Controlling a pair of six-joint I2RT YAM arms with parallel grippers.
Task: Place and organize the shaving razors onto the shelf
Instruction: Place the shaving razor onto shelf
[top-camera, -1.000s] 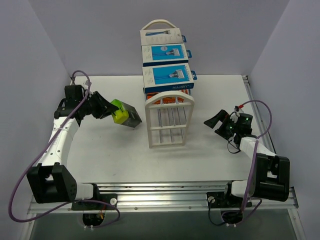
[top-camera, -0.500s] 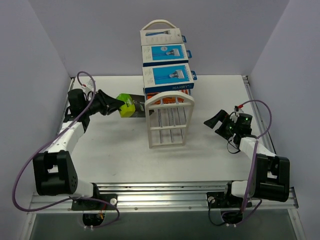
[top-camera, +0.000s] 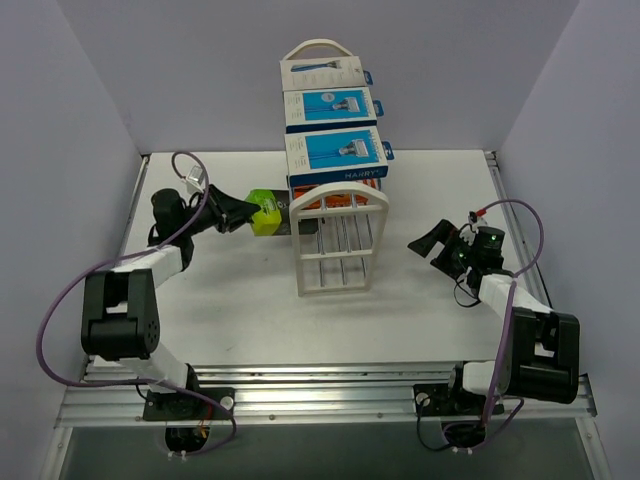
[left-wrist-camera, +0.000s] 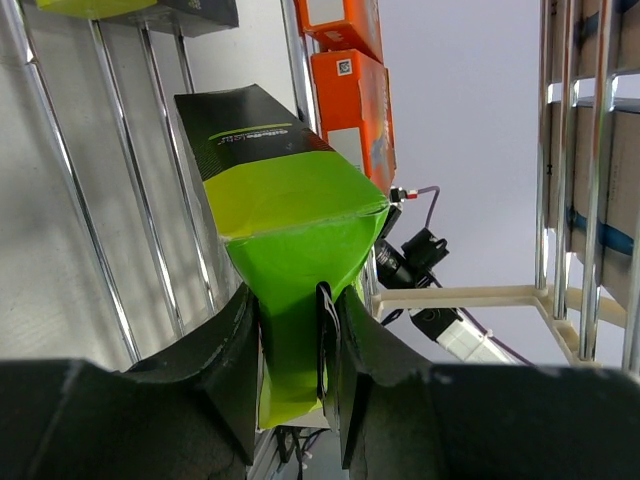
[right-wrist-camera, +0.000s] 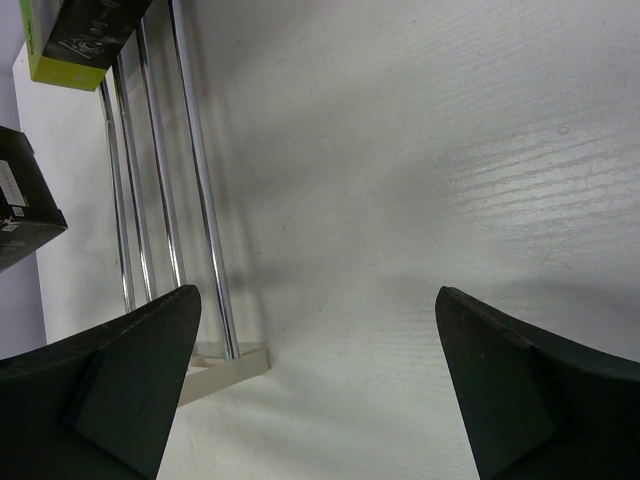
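My left gripper (top-camera: 247, 212) is shut on the lime-green end of a black-and-lime razor box (top-camera: 267, 211), holding it against the left side of the cream-white shelf (top-camera: 340, 262). In the left wrist view the fingers (left-wrist-camera: 225, 350) pinch the green end of that box (left-wrist-camera: 290, 230), and its black end points in between the chrome bars (left-wrist-camera: 120, 190). Orange boxes (left-wrist-camera: 350, 100) lie deeper in the shelf. Blue-and-white boxes (top-camera: 335, 150) sit on the upper tiers. My right gripper (top-camera: 432, 245) hovers open and empty to the right of the shelf.
The right wrist view looks along the white table (right-wrist-camera: 420, 180) toward the shelf's chrome bars (right-wrist-camera: 190, 170), with another black-and-lime box (right-wrist-camera: 85, 40) and a black box (right-wrist-camera: 25, 200) beyond them. Grey walls close in on three sides.
My left arm has swung the black-and-lime box back and to the right, from just beside the shelf in at its left side. The right arm has not moved.
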